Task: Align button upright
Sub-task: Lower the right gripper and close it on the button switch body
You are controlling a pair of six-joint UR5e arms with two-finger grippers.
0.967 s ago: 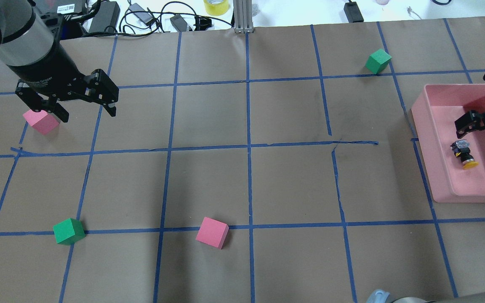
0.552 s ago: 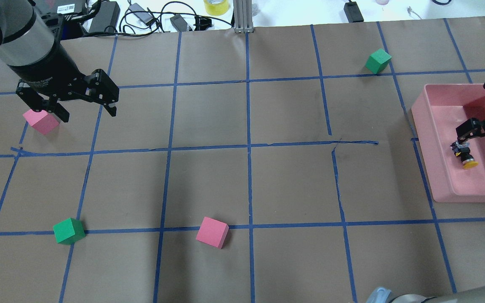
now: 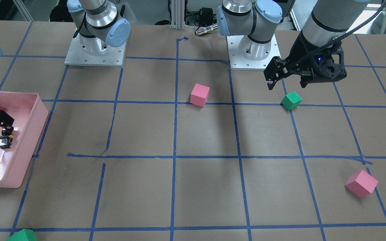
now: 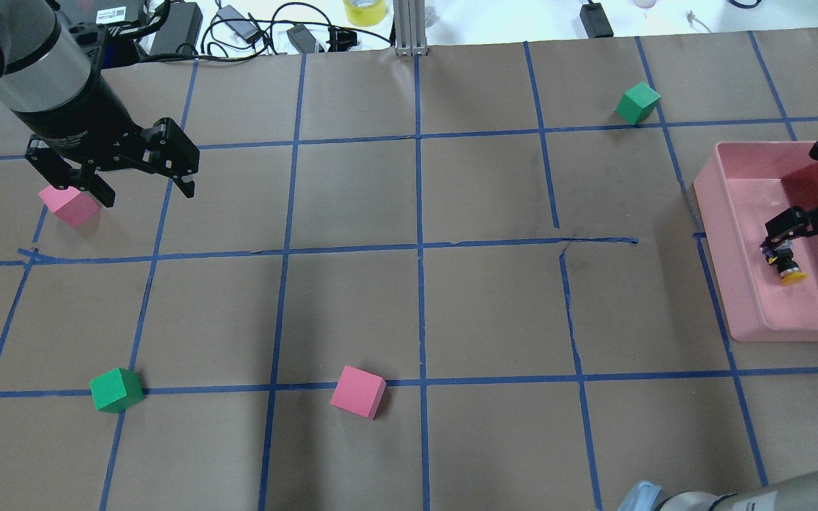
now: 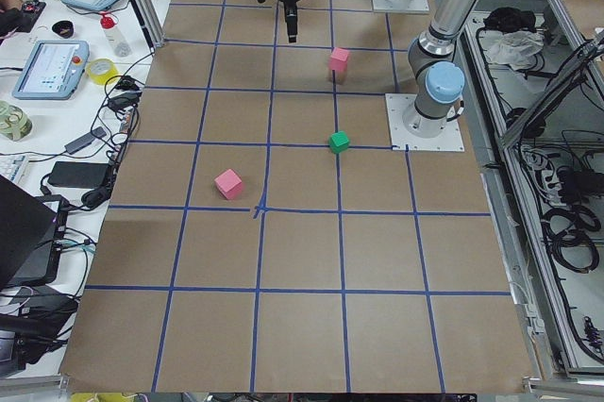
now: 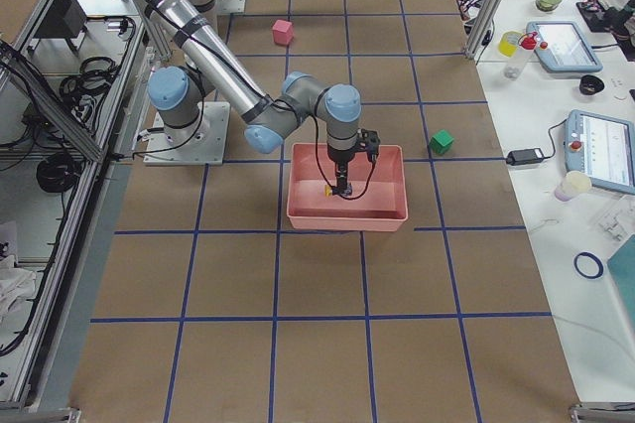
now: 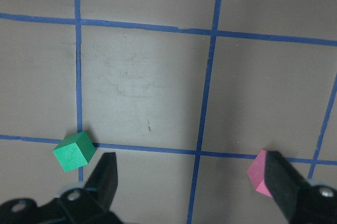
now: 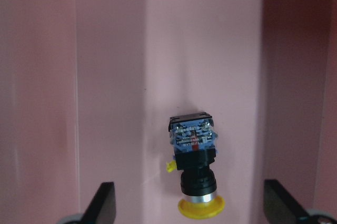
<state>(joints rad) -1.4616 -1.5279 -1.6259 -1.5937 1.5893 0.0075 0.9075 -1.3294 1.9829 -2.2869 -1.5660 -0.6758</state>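
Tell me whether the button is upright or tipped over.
Tipped over. The button lies lengthwise on the floor of the pink bin, with its yellow cap pointing sideways rather than up.

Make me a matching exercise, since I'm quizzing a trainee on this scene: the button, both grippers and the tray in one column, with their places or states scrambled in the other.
Things:
1. button
2. left gripper
3. right gripper
4. pink tray

Places or states:
A. open, hovering near a pink cube
B. at the robot's right-hand end of the table
C. lying on its side, yellow cap not facing up
D. open, poised over the button inside the tray

Pairs: 1-C, 2-A, 3-D, 4-B
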